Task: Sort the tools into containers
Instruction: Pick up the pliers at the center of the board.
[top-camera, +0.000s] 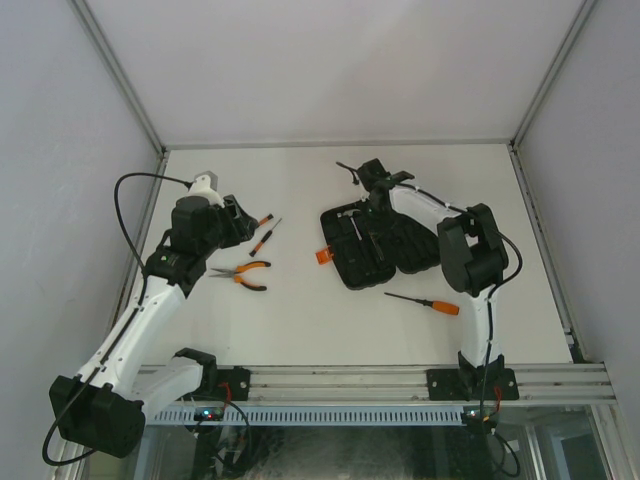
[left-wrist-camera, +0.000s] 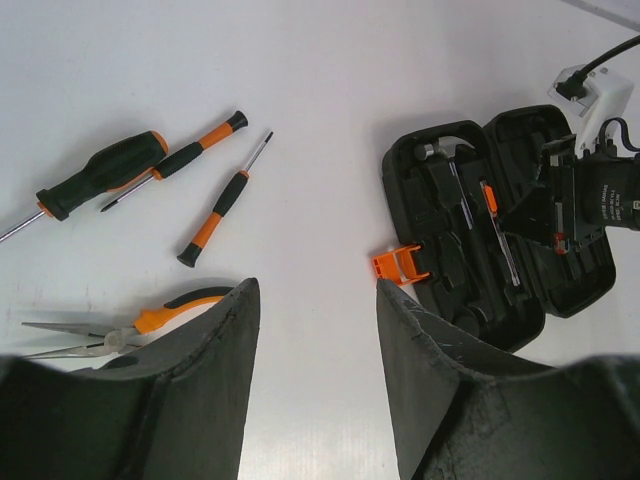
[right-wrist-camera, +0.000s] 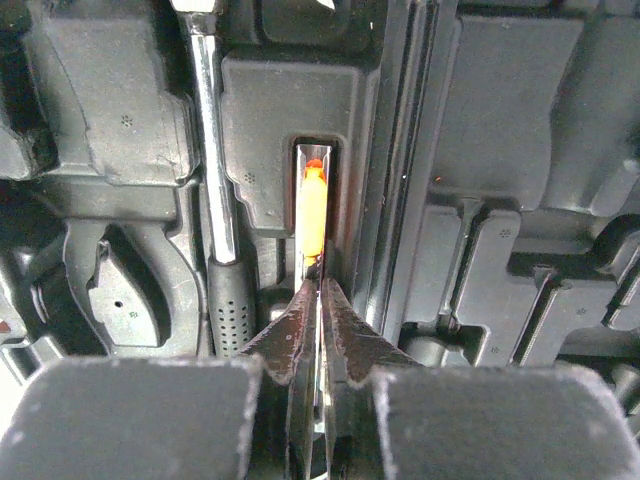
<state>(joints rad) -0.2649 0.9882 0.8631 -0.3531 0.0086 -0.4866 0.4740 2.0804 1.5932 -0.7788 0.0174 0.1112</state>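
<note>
Hovering with left tool (left-wrist-camera: 318, 292) half-wide, empty, near orange-handled steel long-nose pliers (left-wrist-camera: 152, 320): likely stiff, light, best pinched across grippy handles; right tool (right-wrist-camera: 321, 290) shut tight

The fixed camera sits high above and behind my bases (top-camera: 225, 383), looking down on the whole table (top-camera: 330, 330), with the tool case (top-camera: 360, 265) just right of centre. My left wrist camera looks across the table from the case's left, sharing the case and the pliers (top-camera: 245, 274) left of it with that overhead view. My right wrist camera hovers close over the case's moulded slots (right-wrist-camera: 130, 290), which fill its frame.
</note>
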